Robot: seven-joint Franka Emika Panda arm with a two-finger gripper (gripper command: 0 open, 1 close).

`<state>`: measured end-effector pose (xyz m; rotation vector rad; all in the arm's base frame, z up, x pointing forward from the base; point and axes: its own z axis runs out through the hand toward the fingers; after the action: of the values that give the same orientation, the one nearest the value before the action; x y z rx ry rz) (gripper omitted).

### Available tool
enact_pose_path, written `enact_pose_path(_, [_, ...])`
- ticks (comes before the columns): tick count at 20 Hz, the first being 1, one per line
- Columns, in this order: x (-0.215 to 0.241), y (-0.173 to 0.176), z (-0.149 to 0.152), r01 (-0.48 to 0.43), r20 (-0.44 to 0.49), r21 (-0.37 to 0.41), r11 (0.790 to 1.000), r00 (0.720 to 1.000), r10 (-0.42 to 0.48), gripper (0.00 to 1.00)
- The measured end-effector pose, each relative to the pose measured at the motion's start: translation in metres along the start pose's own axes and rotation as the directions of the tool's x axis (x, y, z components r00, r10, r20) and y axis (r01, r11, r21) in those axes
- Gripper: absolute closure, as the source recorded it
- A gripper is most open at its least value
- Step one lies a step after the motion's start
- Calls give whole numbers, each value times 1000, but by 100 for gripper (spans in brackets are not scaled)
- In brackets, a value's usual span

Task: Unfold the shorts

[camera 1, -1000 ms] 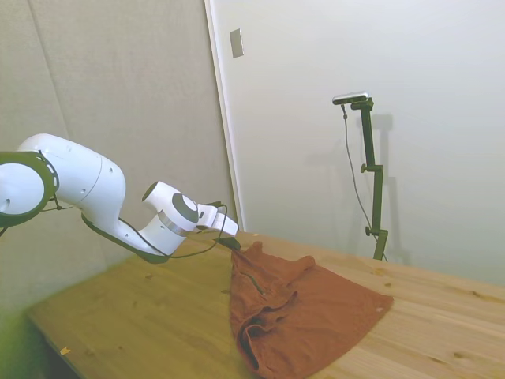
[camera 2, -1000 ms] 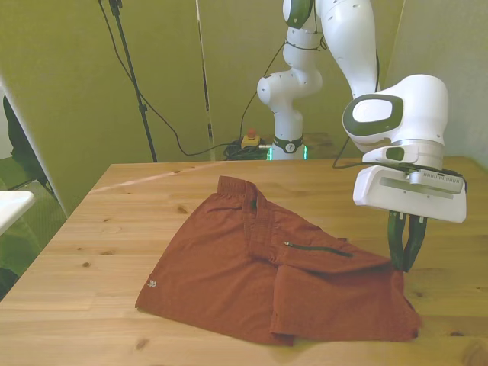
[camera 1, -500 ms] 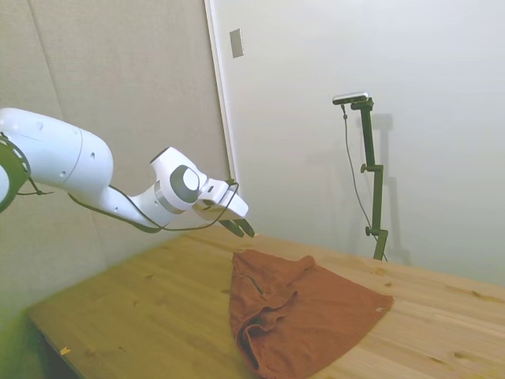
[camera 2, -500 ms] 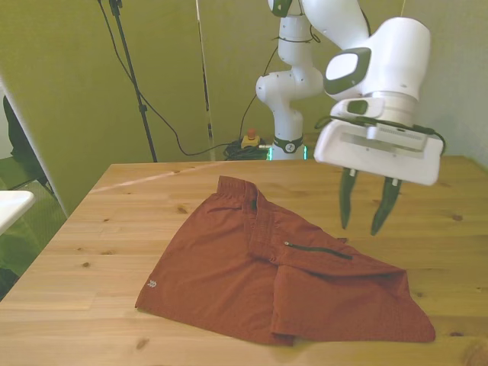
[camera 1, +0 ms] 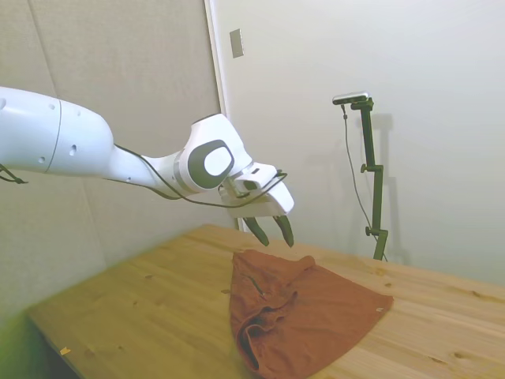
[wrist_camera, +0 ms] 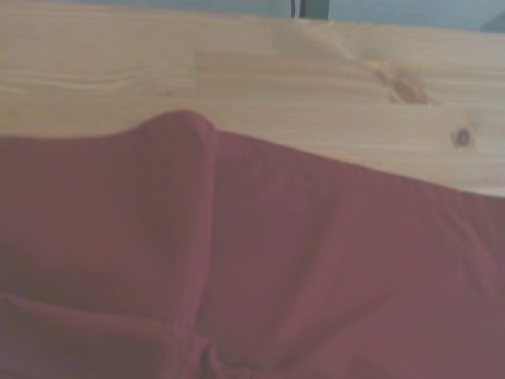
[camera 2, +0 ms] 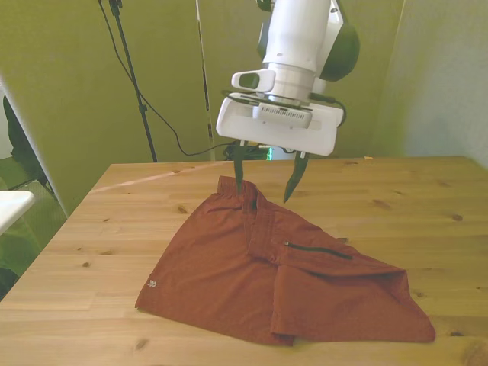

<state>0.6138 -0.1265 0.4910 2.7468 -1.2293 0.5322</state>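
Observation:
The rust-brown shorts (camera 2: 244, 274) lie partly folded on the wooden table (camera 2: 427, 206), with one flap doubled over toward the front view's right. A dark zip line (camera 2: 316, 248) crosses the folded flap, and a small pale tag (camera 2: 152, 284) marks the near corner on the front view's left. My gripper (camera 2: 265, 180) hangs open well above the middle of the shorts (camera 1: 300, 316), touching nothing. From the side, the gripper (camera 1: 270, 232) also hovers over the shorts with its fingers spread. The wrist view is filled by the shorts (wrist_camera: 252, 260) against bare wood.
Bare table (camera 1: 142, 308) surrounds the cloth on all sides. A white object (camera 2: 11, 204) pokes in beyond the table at the front view's left edge. A black stand with cables (camera 2: 136, 84) rises behind the far edge.
The gripper let go of the shorts' corner at the front view's right, opened and rose. It then swung toward the front view's left, over the middle of the shorts. The released corner settled flat.

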Motion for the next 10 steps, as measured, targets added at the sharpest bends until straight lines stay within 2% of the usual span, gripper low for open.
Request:
enact_pose_path(5, [18,19,37,150,104,74,986,982,-157,0])
enact_pose_path(8, [27,30,55,185,223,148,971,951,-215,0])
enact_pose_path(10, [35,37,66,189,286,169,967,930,-231,0])
